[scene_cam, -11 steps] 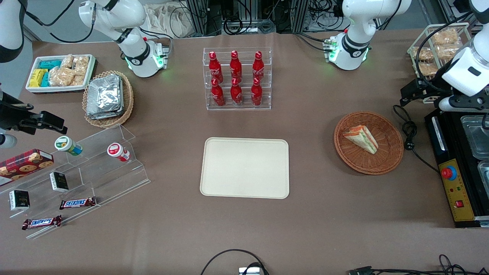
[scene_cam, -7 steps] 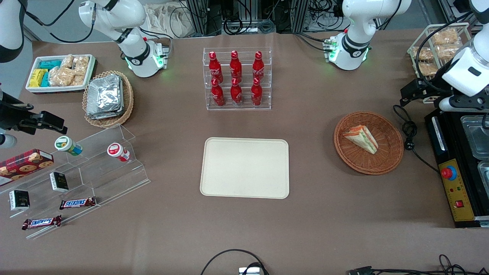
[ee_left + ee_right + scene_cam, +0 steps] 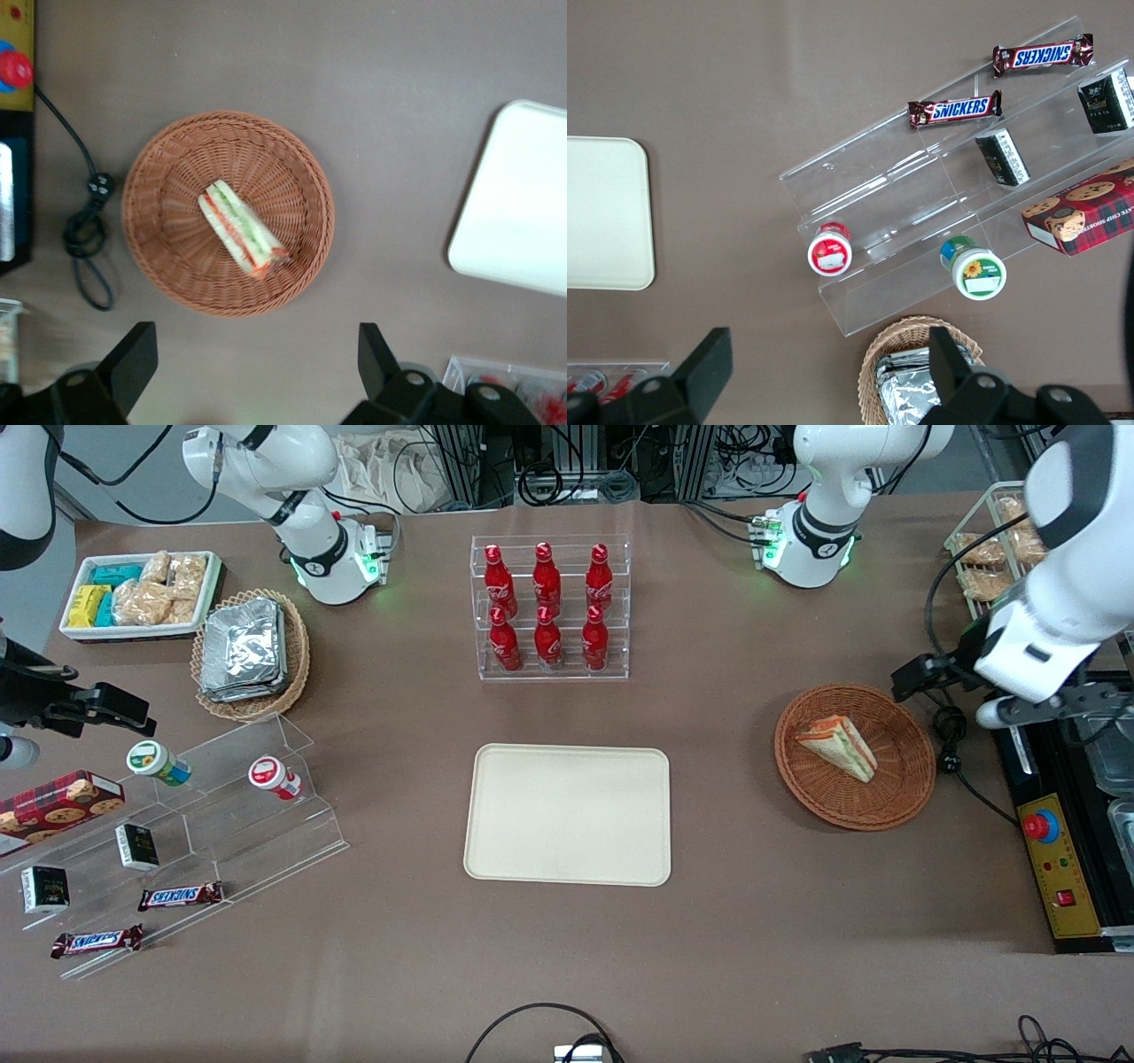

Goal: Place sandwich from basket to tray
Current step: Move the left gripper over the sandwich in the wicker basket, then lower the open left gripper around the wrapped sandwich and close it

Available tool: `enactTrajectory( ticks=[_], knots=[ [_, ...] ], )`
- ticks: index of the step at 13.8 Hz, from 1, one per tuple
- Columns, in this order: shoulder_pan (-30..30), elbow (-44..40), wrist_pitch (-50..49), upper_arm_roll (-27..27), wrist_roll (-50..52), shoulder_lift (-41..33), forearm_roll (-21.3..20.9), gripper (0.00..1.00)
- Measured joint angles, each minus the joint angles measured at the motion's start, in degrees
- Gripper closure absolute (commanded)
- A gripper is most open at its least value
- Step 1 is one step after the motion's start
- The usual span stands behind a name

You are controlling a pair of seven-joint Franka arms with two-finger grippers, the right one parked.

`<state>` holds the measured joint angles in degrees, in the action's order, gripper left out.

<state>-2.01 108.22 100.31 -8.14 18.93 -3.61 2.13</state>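
The sandwich (image 3: 837,748) (image 3: 241,228), a pale wedge with orange-red and green layers, lies in the round reddish-brown basket (image 3: 886,810) (image 3: 159,177). The cream tray (image 3: 567,815) (image 3: 523,212) sits flat at the table's middle, with nothing on it, apart from the basket, which lies toward the working arm's end. My left gripper (image 3: 1032,707) (image 3: 252,354) hangs high above the table beside the basket, toward the working arm's end. Its fingers (image 3: 133,354) stand wide open with nothing between them.
A black cable (image 3: 948,735) (image 3: 89,239) coils beside the basket under my arm. A black and yellow control box with a red button (image 3: 1054,868) lies at the working arm's table end. A clear rack of red bottles (image 3: 549,611) stands farther from the camera than the tray.
My left arm has swung toward the basket and nearer to the front camera. The sandwich, basket and tray have not moved.
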Motion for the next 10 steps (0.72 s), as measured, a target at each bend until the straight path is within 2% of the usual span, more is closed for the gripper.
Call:
enactTrajectory(
  ticks=[5, 10],
  knots=[
    [0.2, 15.9, 15.1, -1.1, 9.3, -1.9, -1.8, 0.0],
    [0.2, 25.7, 24.5, -1.0, 18.0, -3.8, -3.6, 0.0]
  ],
)
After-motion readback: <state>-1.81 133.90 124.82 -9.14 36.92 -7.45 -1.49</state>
